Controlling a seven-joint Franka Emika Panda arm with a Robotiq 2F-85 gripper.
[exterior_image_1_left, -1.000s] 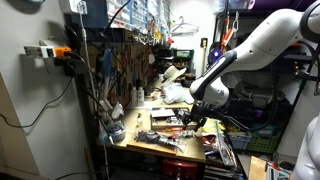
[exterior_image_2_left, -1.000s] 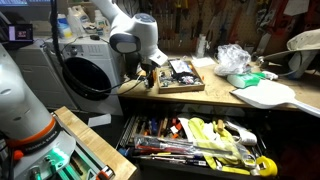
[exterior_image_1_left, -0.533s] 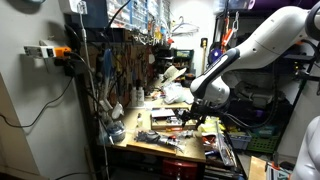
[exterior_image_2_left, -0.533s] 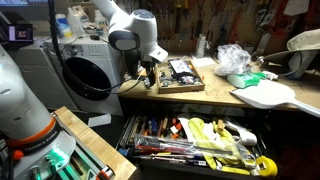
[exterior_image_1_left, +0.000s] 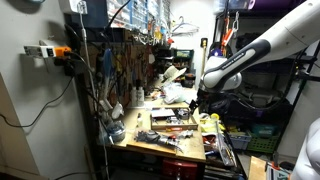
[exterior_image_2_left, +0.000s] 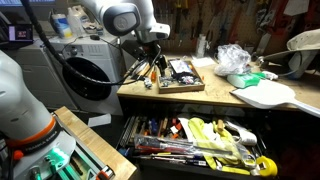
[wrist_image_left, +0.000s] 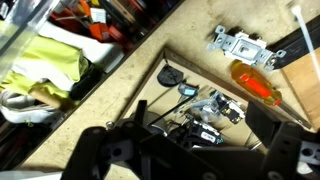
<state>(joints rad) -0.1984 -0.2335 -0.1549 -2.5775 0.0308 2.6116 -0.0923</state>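
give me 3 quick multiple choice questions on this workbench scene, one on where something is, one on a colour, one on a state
1. Where does the orange-handled screwdriver lie?
A. on the wooden benchtop
B. in the drawer
C. on the floor

2. What colour is the soft bundle in the drawer?
A. blue
B. yellow-green
C. pink

3. How is the drawer under the benchtop?
A. shut
B. taken out
C. pulled open

Answers:
1 A: the wrist view shows it lying on the wood.
2 B: the bundle is plainly yellow-green.
3 C: the drawer stands out in an exterior view, with its tools showing.
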